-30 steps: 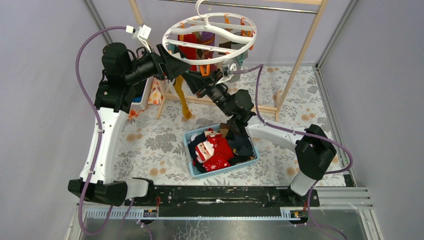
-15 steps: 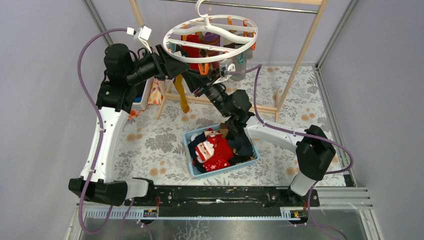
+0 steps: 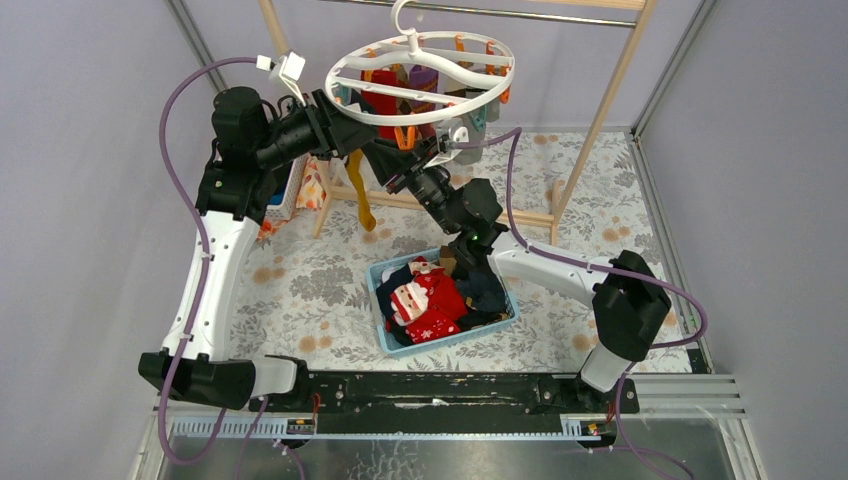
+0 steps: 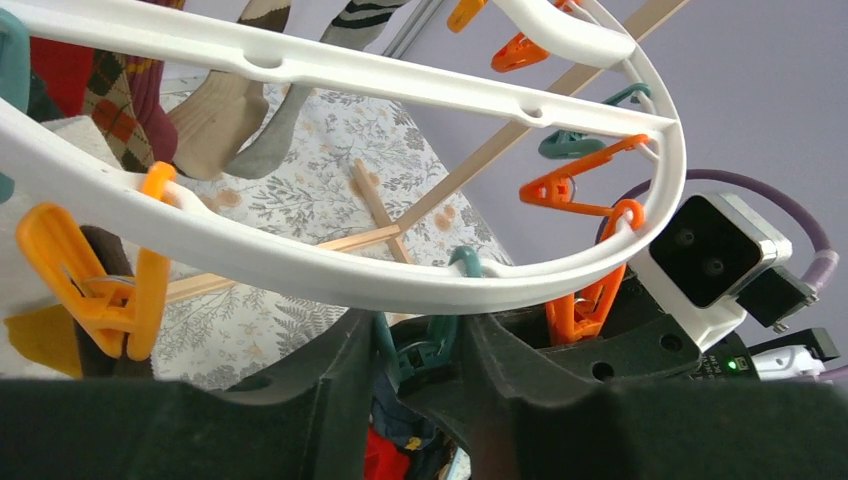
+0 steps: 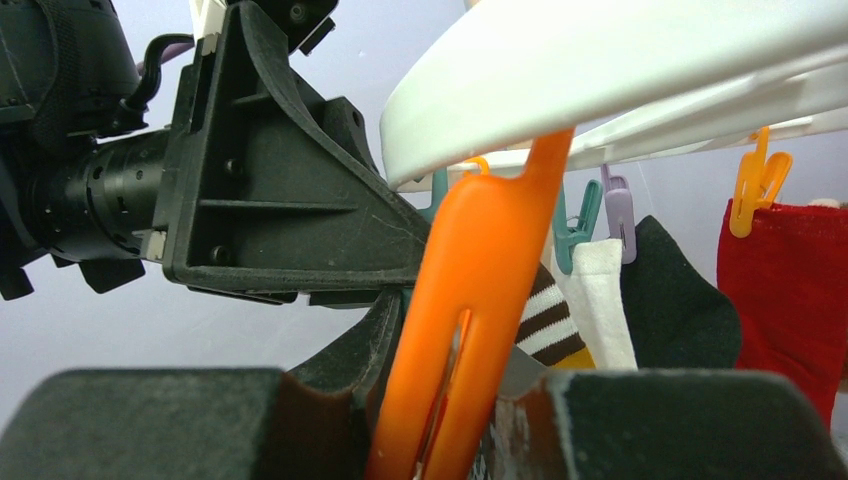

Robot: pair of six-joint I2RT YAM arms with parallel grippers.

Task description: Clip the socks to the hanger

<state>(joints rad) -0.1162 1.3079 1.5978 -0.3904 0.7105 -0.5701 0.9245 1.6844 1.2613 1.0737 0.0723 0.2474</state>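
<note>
Left fingers point(image 4: 290, 405) beneath hanger point(image 3: 420, 75) (ring near level, hook upward)

A white hanger point(image 4: 300, 272) carries an orange clip point(image 5: 470, 300) and a teal clip point(image 4: 425, 345). From it hang a red sock point(image 5: 785, 290), a black sock point(image 5: 680, 310), a brown-and-white striped sock point(image 5: 545, 325) and a mustard sock point(image 3: 360, 190). A light blue basket point(image 3: 452, 336) holds red socks with white patterns point(image 3: 425, 300). The worktop point(image 3: 300, 280) is pale with a grey floral print and tan blossoms.

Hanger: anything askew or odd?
Hanger looks slightly tilted, left rim lower. Left end effector grips a teal clip; the right end effector has an orange clip between its fingers. Nothing spilled or broken.
</note>
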